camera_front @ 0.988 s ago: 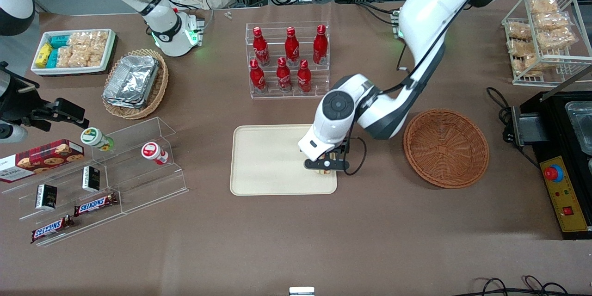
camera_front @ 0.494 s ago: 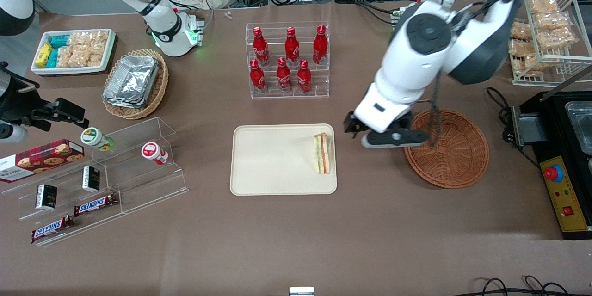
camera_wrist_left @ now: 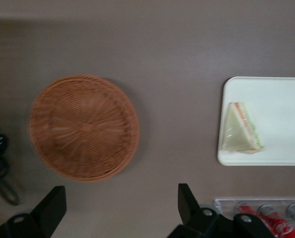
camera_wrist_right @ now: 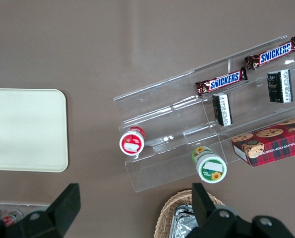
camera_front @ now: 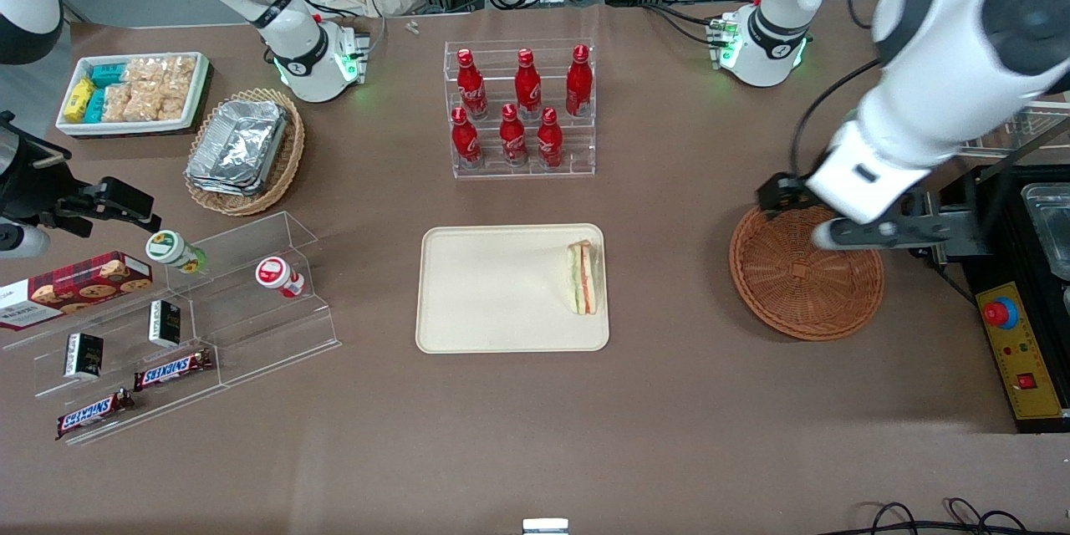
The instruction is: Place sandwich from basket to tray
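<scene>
The black two-finger gripper is held spread and empty above the round reddish-brown wicker basket, well apart from the triangular white-bread sandwich. That sandwich is seen lying just inside the cream rectangular plastic tray rim nearest the gripper; a knock there could tip it off.

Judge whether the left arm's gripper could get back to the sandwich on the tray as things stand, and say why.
Probably yes. The gripper hangs open above the basket, holding nothing. The sandwich lies uncovered at the tray edge nearest the basket, with only bare table between them.
</scene>
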